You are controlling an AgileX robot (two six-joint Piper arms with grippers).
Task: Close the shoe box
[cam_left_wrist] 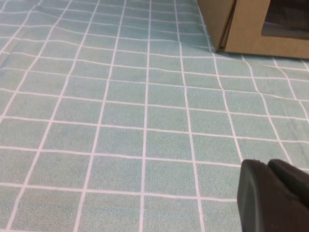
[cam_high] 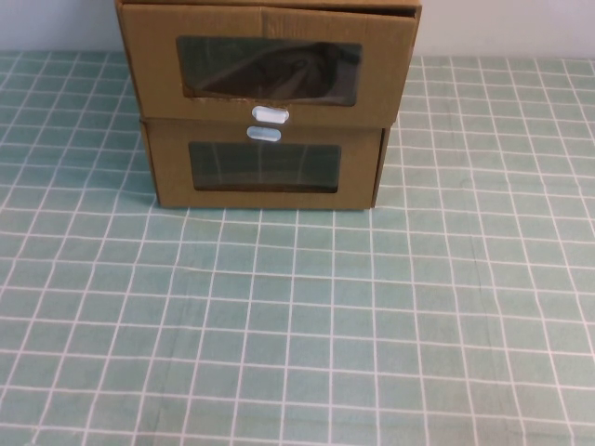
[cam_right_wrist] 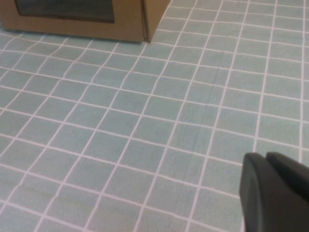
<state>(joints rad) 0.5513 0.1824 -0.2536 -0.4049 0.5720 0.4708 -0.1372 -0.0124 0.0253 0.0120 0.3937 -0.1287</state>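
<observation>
The shoe box (cam_high: 270, 65) is the upper of two stacked brown cardboard boxes at the far middle of the table. Its front has an uneven-edged clear window and a small white pull tab (cam_high: 270, 114) below it, and this front stands out forward of the box underneath. Neither gripper shows in the high view. My left gripper (cam_left_wrist: 268, 164) is shut and empty, low over the cloth, short of the boxes and to their left. My right gripper (cam_right_wrist: 265, 157) is shut and empty, low over the cloth, short of the boxes and to their right.
The lower cardboard box (cam_high: 265, 172) has a neat rectangular window and a tab (cam_high: 263, 133) above it; its corners show in the left wrist view (cam_left_wrist: 251, 29) and the right wrist view (cam_right_wrist: 130, 24). A green checked cloth (cam_high: 297, 325) covers the table.
</observation>
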